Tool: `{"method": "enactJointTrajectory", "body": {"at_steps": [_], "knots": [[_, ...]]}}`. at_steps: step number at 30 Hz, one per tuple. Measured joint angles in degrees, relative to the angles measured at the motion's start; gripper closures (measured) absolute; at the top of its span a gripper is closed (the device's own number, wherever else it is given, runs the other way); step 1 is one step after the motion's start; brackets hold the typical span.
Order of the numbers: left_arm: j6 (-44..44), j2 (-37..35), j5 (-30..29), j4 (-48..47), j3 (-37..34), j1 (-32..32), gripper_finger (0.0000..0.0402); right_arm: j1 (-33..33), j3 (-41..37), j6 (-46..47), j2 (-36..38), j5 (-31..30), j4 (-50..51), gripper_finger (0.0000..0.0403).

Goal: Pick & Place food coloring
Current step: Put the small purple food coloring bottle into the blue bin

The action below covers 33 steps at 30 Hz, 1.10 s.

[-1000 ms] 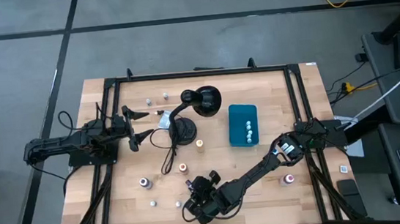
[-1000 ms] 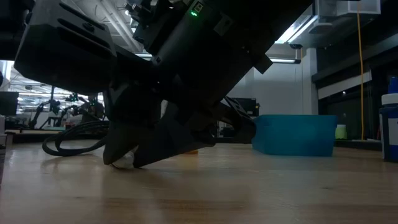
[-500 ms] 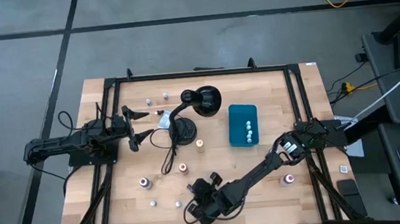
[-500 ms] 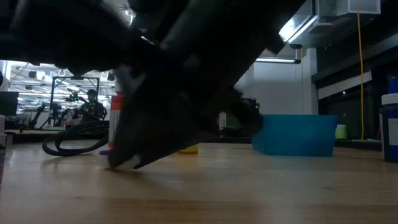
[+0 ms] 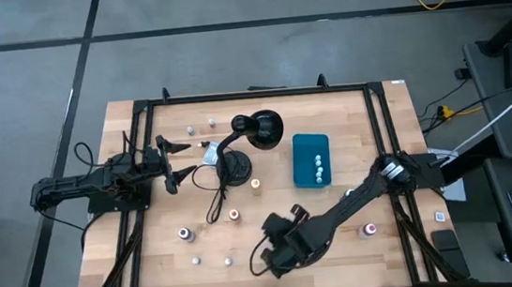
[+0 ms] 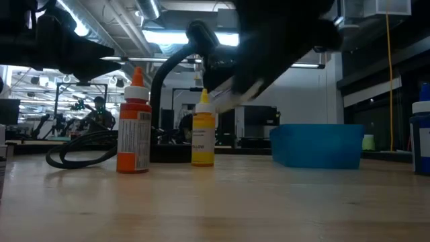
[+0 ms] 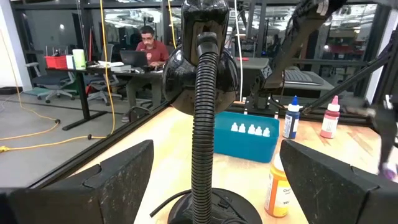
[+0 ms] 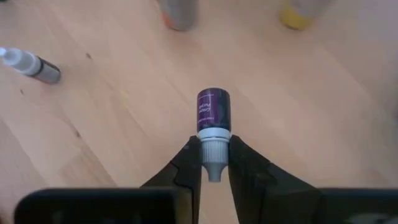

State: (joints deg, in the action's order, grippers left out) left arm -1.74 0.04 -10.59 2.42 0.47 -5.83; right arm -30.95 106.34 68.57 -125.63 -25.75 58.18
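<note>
Fingers of my left gripper stand spread wide and empty near the table's left edge, facing the black desk lamp. Loose food-coloring bottles sit on the wood: a brown one, an orange one and a yellow one, each with a printed label too small for me to read. The teal box lies right of the lamp with five white caps in a row inside it. My right gripper is over the table's front middle, clamped on the white cap of a purple bottle; its label carries small white print I cannot make out. A pink bottle stands farther right, near the table's front right.
</note>
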Motion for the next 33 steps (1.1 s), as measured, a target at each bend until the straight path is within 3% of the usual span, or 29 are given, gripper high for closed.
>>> {"method": "enactJointTrajectory", "body": {"at_steps": [18,25,33], "knots": [[0.0,0.0,0.0,0.0,0.0,0.0,0.0056,8.0,0.0,6.1,18.8,13.5,31.4,0.0333],[0.0,0.0,0.0,0.0,0.0,0.0,0.0056,16.2,-0.8,0.9,24.5,16.8,31.8,0.0339],[0.0,0.0,0.0,0.0,0.0,0.0,0.0056,28.6,-0.9,-8.1,25.6,22.2,31.8,0.0339]]}}
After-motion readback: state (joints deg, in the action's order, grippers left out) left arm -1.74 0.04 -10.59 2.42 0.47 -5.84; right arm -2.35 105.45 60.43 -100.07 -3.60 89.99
